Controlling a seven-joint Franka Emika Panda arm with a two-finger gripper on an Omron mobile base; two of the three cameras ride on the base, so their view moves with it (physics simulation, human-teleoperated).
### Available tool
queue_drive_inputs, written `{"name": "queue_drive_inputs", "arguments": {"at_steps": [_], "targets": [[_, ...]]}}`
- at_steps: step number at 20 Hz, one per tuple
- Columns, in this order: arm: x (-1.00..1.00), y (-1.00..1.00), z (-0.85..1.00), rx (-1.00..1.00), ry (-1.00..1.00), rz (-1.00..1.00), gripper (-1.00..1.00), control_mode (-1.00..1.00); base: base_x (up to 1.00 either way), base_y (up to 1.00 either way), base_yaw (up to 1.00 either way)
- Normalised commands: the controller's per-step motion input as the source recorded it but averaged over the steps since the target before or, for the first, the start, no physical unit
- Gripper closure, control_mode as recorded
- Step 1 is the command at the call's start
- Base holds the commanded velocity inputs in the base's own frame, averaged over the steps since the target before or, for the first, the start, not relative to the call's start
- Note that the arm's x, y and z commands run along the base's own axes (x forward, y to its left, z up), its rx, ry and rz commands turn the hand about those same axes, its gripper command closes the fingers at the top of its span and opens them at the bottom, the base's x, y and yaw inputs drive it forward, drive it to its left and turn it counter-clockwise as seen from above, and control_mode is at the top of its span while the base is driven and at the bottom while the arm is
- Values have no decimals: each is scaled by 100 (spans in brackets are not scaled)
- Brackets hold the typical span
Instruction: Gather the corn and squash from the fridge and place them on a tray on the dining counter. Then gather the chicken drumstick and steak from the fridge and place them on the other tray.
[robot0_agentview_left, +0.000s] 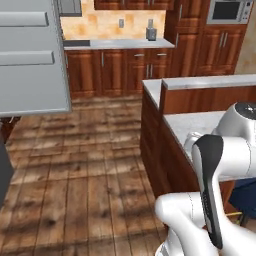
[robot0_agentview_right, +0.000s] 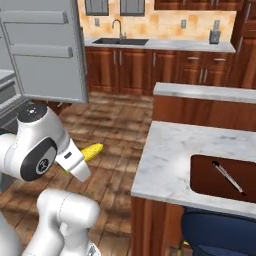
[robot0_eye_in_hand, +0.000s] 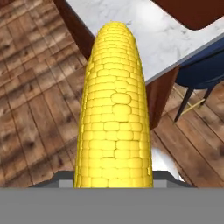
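Note:
A yellow corn (robot0_eye_in_hand: 114, 113) cob runs lengthwise along the hand view, held in the air by my gripper (robot0_eye_in_hand: 113, 178), which is shut on its near end. From the right base view the corn (robot0_agentview_right: 93, 150) sticks out of the hand (robot0_agentview_right: 75, 165) above the wooden floor, left of the dining counter (robot0_agentview_right: 170, 150). A dark brown tray (robot0_agentview_right: 210, 182) lies on that marble counter with a thin utensil (robot0_agentview_right: 228, 176) on it; its corner (robot0_eye_in_hand: 192, 15) lies beyond the cob's tip. The squash, chicken drumstick and steak are out of view.
The open grey fridge door (robot0_agentview_left: 30, 55) hangs at the left (robot0_agentview_right: 45, 50). A blue chair (robot0_agentview_right: 215, 232) stands under the counter's near edge (robot0_eye_in_hand: 201, 70). Wooden cabinets and a sink (robot0_agentview_right: 119, 41) line the back wall. Open floor (robot0_agentview_left: 85, 165) lies between fridge and counter.

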Motion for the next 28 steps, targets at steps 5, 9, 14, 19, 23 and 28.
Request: {"name": "queue_drive_inputs", "arguments": {"at_steps": [5, 9, 14, 19, 23, 28], "targets": [[0, 0, 0, 0, 0, 0, 100, 100, -27, -100, -8], [0, 0, 0, 0, 0, 0, 100, 100, -21, -100, -6], [0, 0, 0, 0, 0, 0, 100, 100, -14, -100, -5], [0, 0, 0, 0, 0, 0, 100, 100, -10, -100, -5], [0, 0, 0, 0, 0, 0, 100, 100, -18, -100, -6], [0, 0, 0, 0, 0, 0, 100, 100, -14, -100, -6]]}}
